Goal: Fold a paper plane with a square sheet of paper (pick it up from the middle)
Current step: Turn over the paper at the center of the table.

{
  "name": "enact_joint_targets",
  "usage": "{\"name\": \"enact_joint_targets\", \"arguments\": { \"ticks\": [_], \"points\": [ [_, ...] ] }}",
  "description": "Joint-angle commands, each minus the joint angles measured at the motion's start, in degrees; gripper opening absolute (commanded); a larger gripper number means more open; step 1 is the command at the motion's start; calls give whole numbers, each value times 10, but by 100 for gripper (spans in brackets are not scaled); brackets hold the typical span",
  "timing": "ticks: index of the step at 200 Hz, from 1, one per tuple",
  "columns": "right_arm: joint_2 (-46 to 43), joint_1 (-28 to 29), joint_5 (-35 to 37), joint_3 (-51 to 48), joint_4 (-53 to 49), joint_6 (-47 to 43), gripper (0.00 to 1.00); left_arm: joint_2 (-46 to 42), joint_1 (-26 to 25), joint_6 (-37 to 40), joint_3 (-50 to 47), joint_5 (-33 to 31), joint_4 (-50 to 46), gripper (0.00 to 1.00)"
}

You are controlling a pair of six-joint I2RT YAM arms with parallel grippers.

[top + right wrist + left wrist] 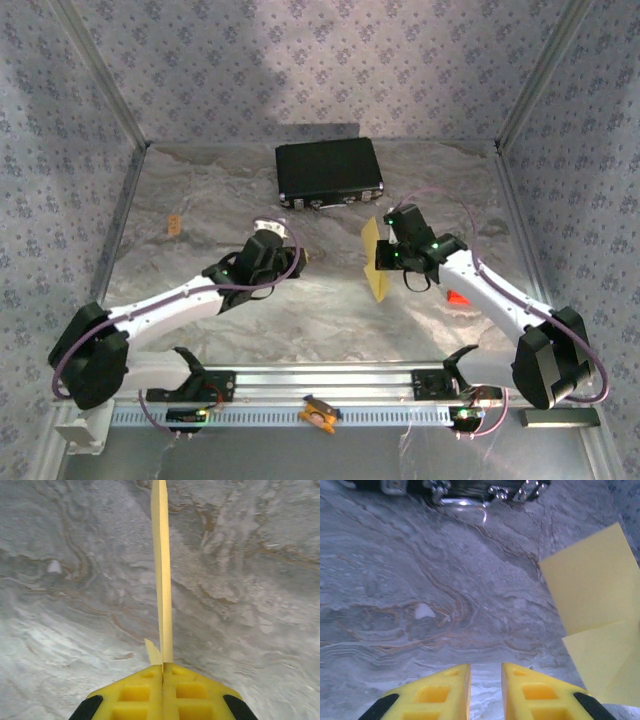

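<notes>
Gripping a thin yellow sheet of paper [376, 262], the right jaws were clenched tight, their yellow fingers [135, 692] pressed together with the sheet pinched between the tips. The paper stood on edge just in front of the black rectangular case [330, 172], towards that case's right end. From the right wrist camera it [162, 570] showed as a narrow strip seen edge-on, running straight out from the fingertips, with a small flap poking out to one side close to the grip. From the left wrist camera the same sheet [592, 605] showed two flat panels meeting at a crease. Whether its lowest corner touched the grey marbled counter [330, 310] could not be told.

The left jaws hung in front of the case's left end, near it but apart from it. They were released, with a narrow gap between the yellow fingers [440, 695] and nothing in it but bare counter [420, 555]. They pointed towards the case, whose front edge with its metal latches [465, 490] lay beyond them.

A small orange clip [320, 412] lay well in front of the case, on the rail at the near edge between the two arm bases.
</notes>
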Motion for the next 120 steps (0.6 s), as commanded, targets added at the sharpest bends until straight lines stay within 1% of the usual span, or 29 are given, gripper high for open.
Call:
{"name": "enact_joint_targets", "arguments": {
  "ticks": [1,36,60,77,107,120],
  "points": [
    [19,24,144,42,-103,-12,2,-34,7,-15,-20,-53,-13,23],
    [32,65,281,62,-148,10,2,-72,13,-27,-40,-84,-31,24],
    [56,103,335,68,-154,14,2,-100,17,-43,-56,-114,-39,24],
    [96,126,341,80,-157,20,3,-126,17,-55,-68,-132,-48,24],
    [175,150,293,110,-150,26,3,-173,21,-69,-85,-165,-79,26],
    [209,171,288,130,-149,30,3,-193,21,-77,-92,-180,-97,26]
  ]
}}
